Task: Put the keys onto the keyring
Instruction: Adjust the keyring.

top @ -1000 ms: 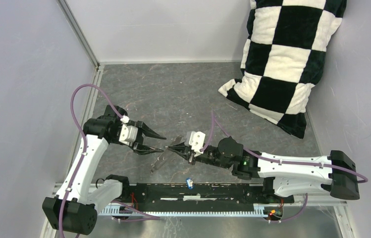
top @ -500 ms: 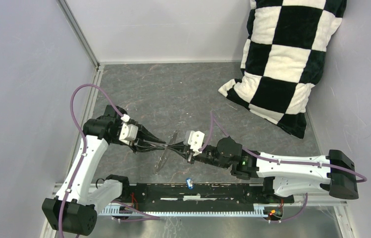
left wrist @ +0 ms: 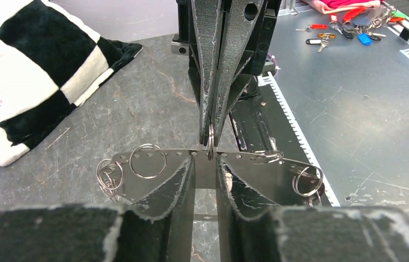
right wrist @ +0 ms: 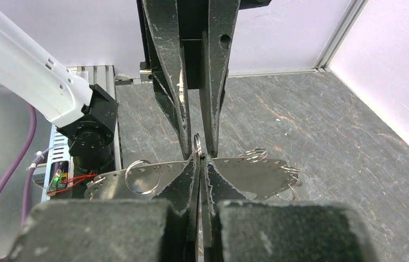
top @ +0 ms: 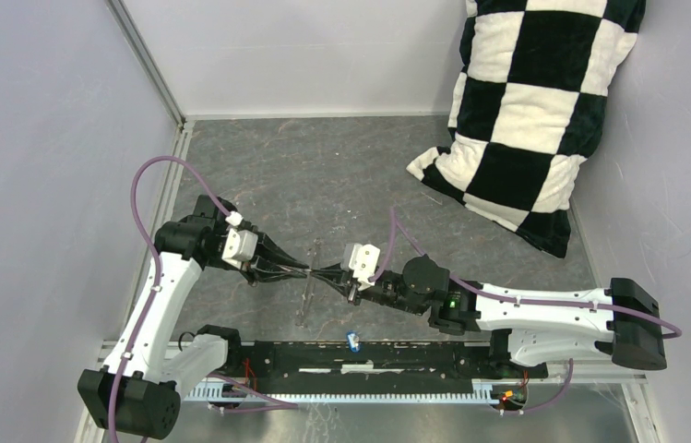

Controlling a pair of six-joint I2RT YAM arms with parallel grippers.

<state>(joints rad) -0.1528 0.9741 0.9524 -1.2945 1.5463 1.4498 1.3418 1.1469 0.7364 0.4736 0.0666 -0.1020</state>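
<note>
Keyring [right wrist: 197,143], a small split ring standing at the upper edge of a holed metal plate [right wrist: 256,172], is pinched in the right gripper's [right wrist: 200,159] clenched jaws. The left gripper [left wrist: 206,166] straddles it with jaws slightly apart (clamping nothing that shows). Seen from above, the blue-headed key [top: 352,341] lies at five o'clock from the plate, on the black rail [top: 434,355].

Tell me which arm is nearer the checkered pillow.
Right. The right arm lies just on the near side of the pillow's lower corner; the left arm stands far off to the left.
</note>
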